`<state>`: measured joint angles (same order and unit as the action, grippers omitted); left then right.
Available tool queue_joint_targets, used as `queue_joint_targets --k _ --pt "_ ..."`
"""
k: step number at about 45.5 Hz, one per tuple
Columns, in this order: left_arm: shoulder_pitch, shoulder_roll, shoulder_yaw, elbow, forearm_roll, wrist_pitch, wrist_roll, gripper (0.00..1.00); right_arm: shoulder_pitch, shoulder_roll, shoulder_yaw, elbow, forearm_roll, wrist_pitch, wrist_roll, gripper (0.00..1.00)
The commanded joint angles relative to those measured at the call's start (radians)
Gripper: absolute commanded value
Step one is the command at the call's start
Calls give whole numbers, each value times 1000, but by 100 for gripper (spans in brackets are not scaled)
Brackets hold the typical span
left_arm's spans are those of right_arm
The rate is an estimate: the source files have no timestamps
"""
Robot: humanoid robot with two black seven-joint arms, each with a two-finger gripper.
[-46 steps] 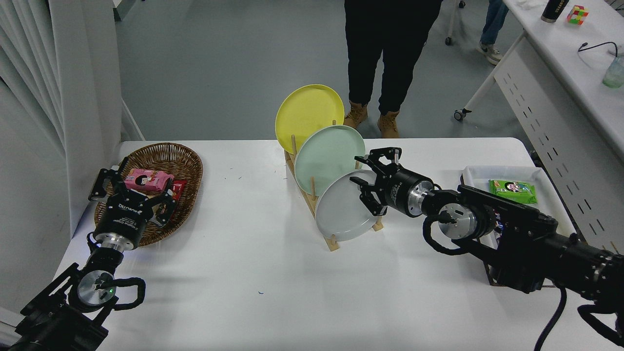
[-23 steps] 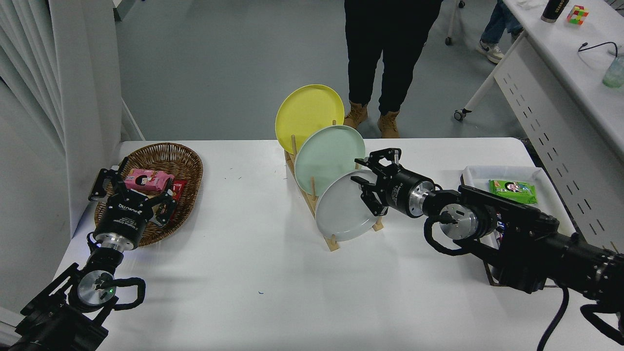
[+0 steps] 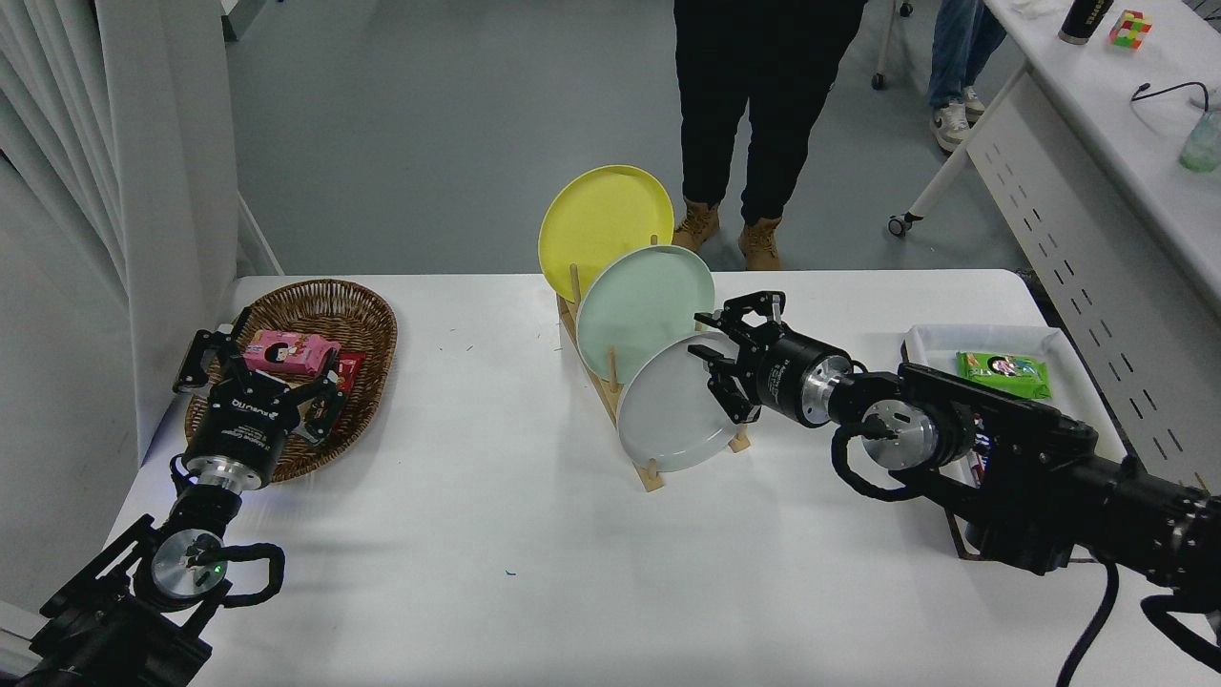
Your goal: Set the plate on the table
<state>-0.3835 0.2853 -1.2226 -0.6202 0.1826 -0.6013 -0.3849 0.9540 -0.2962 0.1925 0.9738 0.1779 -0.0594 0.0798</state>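
Note:
The light grey plate (image 3: 668,405) stands on edge in the front slot of a wooden rack (image 3: 651,474) on the white table (image 3: 496,496). A mint-green plate (image 3: 641,305) and a yellow plate (image 3: 596,224) stand behind it. My right gripper (image 3: 711,348) is open, its fingers spread at the grey plate's upper right rim, one finger above the rim and one in front of the plate's face. My left gripper (image 3: 258,367) is open and parked at the lower left, over the basket.
A wicker basket (image 3: 358,315) with snack packs sits at the far left. A white tray (image 3: 983,339) with a green pack is at the right, behind my right arm. A person's legs (image 3: 754,114) stand at the far side. A second table stands at the upper right.
My right gripper has stayed in place and closed slightly at the grey plate's rim. The plates and the left arm have not moved.

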Motion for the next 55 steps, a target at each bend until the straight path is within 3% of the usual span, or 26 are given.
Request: queue_joint_targets --k 1,29,55 --pt "0 0 0 0 0 0 0 98 0 -4 -1 2 0 0 0 34" --pt "0 0 0 -1 0 0 0 98 6 -7 -11 9 -2 1 0 24" --pt "0 0 0 -1 0 0 0 98 9 -9 -16 8 0 1 0 23"
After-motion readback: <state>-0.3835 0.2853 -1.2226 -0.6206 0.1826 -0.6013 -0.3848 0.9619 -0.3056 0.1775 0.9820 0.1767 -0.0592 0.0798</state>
